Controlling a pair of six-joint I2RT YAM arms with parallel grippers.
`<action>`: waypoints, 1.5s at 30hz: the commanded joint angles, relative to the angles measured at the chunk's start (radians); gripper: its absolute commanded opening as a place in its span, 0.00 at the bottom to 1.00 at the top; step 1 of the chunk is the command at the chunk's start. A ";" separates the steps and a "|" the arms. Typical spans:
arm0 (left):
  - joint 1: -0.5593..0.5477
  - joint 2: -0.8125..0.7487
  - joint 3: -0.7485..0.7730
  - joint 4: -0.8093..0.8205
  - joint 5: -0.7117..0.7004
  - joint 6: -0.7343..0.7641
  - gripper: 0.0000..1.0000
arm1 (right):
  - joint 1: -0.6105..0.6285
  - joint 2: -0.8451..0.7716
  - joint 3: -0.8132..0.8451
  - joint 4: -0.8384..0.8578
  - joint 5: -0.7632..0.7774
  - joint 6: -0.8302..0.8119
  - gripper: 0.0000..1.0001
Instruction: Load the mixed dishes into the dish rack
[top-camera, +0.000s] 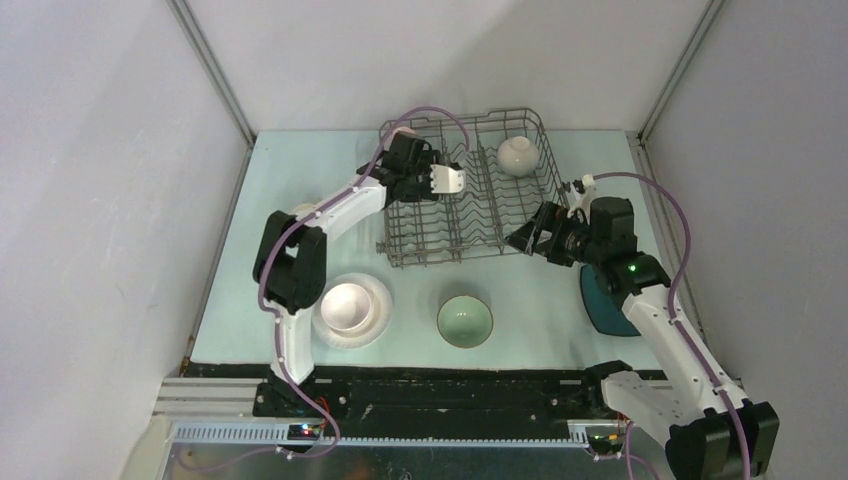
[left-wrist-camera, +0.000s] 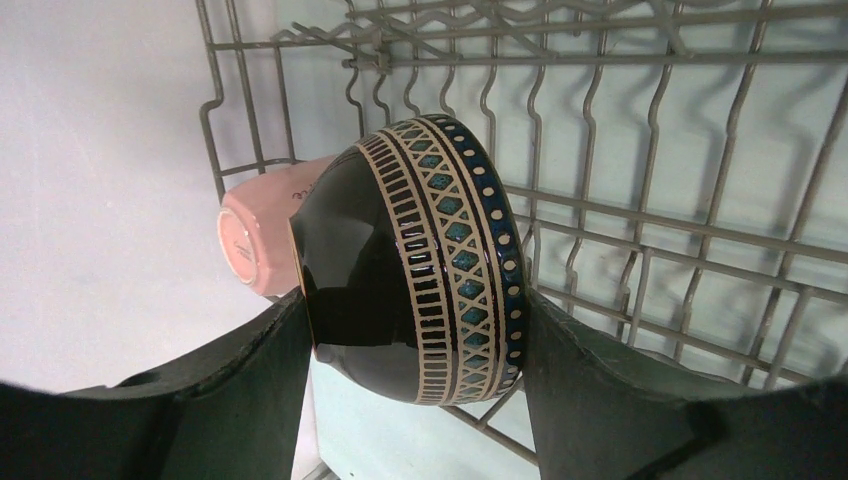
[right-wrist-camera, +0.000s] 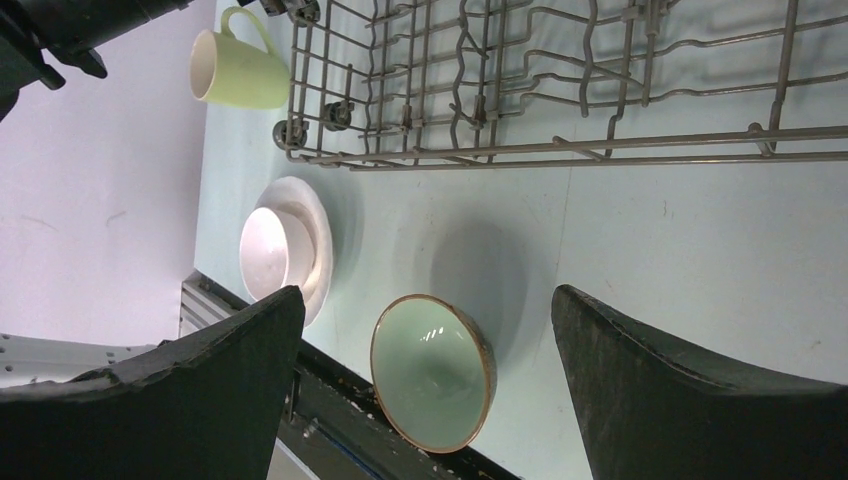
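My left gripper (top-camera: 440, 180) is shut on a dark brown patterned bowl (left-wrist-camera: 400, 260) and holds it on edge over the left half of the dish rack (top-camera: 500, 215). A pink mug (left-wrist-camera: 262, 240) lies just behind the bowl. A white bowl (top-camera: 515, 155) sits in the rack's far right part. My right gripper (top-camera: 527, 238) is open and empty by the rack's near right corner. A pale green bowl (top-camera: 464, 321) stands on the table in front of the rack. A pale pink bowl (top-camera: 345, 303) sits on the round white plate (top-camera: 378, 322). The dark teal plate (top-camera: 600, 305) lies under my right arm.
A yellow-green mug (right-wrist-camera: 240, 72) stands upright left of the rack (right-wrist-camera: 520, 90). The black front edge of the table (top-camera: 450, 372) runs just in front of the green bowl (right-wrist-camera: 432, 370). Grey walls close in the table on three sides.
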 joint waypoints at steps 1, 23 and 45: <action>0.012 0.029 0.071 0.082 -0.064 0.078 0.00 | -0.009 0.017 0.039 0.016 -0.011 -0.016 0.96; 0.016 0.106 0.048 0.213 -0.056 0.075 0.00 | -0.020 0.045 0.039 0.042 -0.026 0.001 0.96; -0.002 0.168 0.109 0.123 -0.035 0.065 0.65 | -0.035 0.020 0.039 0.015 -0.028 -0.012 0.96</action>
